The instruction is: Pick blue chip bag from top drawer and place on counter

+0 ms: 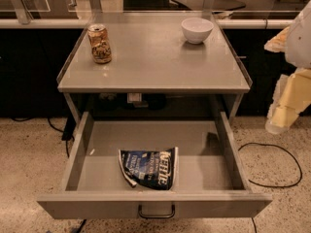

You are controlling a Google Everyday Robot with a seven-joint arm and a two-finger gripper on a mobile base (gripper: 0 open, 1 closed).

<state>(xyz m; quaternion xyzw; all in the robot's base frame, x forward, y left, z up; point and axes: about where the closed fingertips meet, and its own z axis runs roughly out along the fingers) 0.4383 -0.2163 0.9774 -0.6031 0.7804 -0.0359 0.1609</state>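
One flat grey metal counter (155, 67), thin-rimmed, sits above the drawer (194, 154), one wide shallow metal tray pulled out, floor mostly bare. The pale, blocky gripper (285, 111) hangs right of the drawer, outside its wall; its grip I cannot tell. One crinkled navy foil chip bag (148, 168) lies flat on the drawer floor, near the front wall. Above the drawer: one round white bowl (197, 29), one tan can (99, 43).

Gripper (284, 111) at right frame edge, partly cut off, blurred. Dark recess (160, 103) under counter (155, 57), left of gripper: contents indistinct.
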